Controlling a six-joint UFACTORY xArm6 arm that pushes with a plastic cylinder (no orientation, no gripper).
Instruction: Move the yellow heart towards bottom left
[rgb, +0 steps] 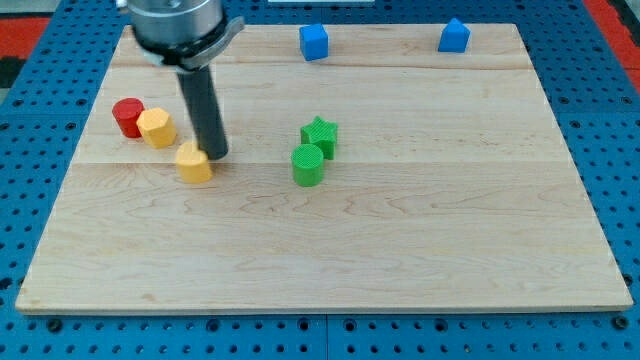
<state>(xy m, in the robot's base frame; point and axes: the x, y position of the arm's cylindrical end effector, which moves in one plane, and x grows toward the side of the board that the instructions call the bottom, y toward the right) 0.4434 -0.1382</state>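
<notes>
The yellow heart (194, 163) lies on the wooden board (400, 240) at the view's left of centre. My tip (217, 155) stands right against the heart's upper right side, touching or nearly touching it. The dark rod rises from there up to the arm's grey housing at the view's top left.
A yellow hexagonal block (156, 127) and a red cylinder (127, 116) sit side by side just up-left of the heart. A green star (320, 135) and a green cylinder (308, 165) sit at centre. A blue cube (314, 42) and another blue block (454, 36) lie along the top edge.
</notes>
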